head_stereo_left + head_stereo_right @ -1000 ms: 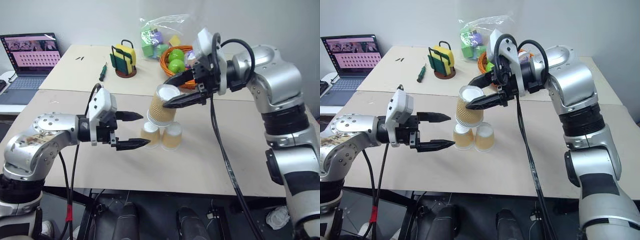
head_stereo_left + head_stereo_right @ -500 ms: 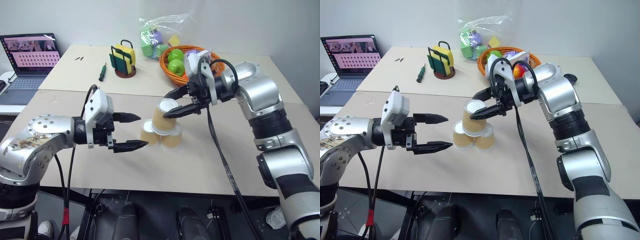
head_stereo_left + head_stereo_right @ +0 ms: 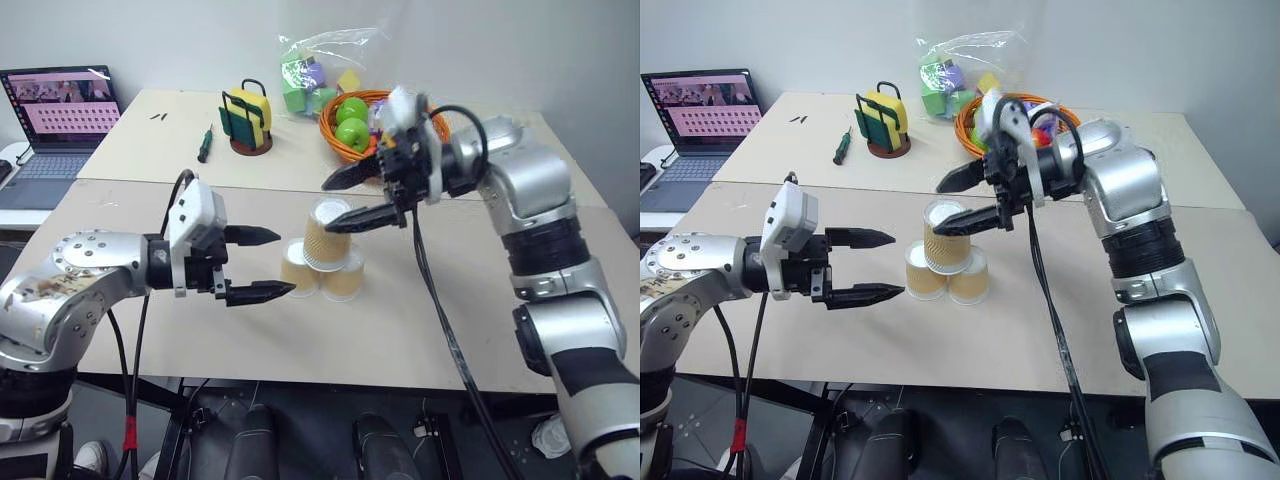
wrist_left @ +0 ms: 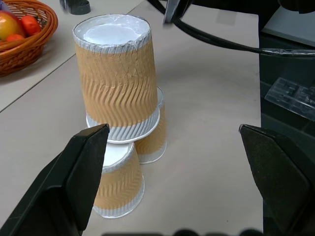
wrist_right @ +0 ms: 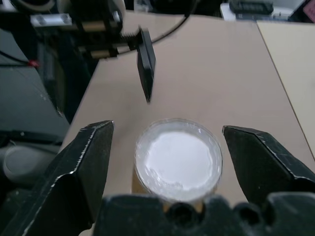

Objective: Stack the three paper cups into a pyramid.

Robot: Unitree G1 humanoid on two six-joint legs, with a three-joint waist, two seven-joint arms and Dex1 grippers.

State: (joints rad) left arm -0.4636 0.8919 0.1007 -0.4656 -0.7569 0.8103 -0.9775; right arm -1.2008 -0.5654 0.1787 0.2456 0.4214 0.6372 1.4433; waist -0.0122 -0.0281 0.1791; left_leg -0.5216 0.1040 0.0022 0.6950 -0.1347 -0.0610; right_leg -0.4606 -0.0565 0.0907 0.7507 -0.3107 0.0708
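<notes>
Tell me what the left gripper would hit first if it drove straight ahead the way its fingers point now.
Most likely the stacked cups: the open left gripper points at the pyramid, and its wrist view frames the top cup between the fingers. Depth is uncertain, so a base cup might be touched first.

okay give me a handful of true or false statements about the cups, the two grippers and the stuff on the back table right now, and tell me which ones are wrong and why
1. The top cup rests upside down on the two base cups. True.
2. The right gripper is clamped on the top cup. False: its fingers stand apart on either side of the cup, not touching it.
3. The left gripper is open and holds nothing. True.
4. The orange basket on the back table holds green apples. True.
5. The laptop is closed. False: its lid is up and the screen is lit.
6. The three cups stand in one flat row. False: two form the base, one sits on top.
</notes>
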